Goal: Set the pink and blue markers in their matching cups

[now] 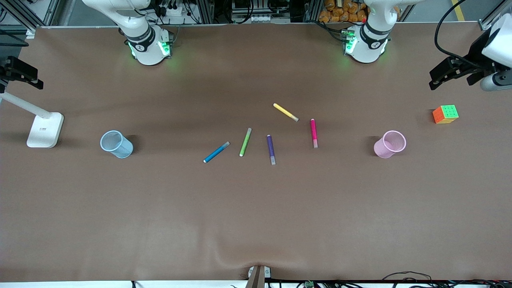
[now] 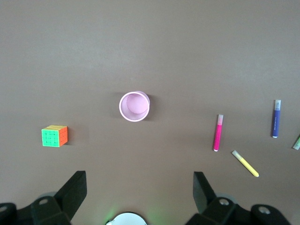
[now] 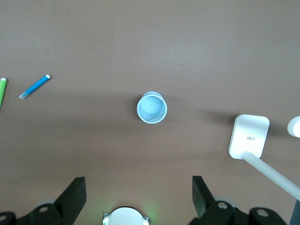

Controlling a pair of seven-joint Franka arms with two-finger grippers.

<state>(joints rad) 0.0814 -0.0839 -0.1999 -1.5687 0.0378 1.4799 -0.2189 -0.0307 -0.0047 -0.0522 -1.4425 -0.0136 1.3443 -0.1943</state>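
Front view shows five markers scattered at the middle of the table (image 1: 256, 224), with the two cups standing well apart from them, one toward each arm's end. From the purple marker (image 1: 271, 149), the pink marker (image 1: 314, 133) lies at about 2 o'clock and the blue marker (image 1: 216, 152) at about 9 o'clock, with the green marker (image 1: 245, 142) between them; the yellow marker (image 1: 285, 112) is at about 1 o'clock. The pink cup (image 1: 389, 144) stands upright toward the left arm's end and the blue cup (image 1: 116, 144) upright toward the right arm's end, so I judge each arm has its own colour on its side. In the left wrist view, the left gripper (image 2: 139, 190) is high over the table near the pink cup, its fingers wide apart and holding nothing. The right gripper (image 3: 138, 190) is likewise high near the blue cup, fingers apart and empty. Neither marker is picked up yet. A colour cube (image 1: 445, 114) and a white lamp base (image 1: 45, 130) are aside.
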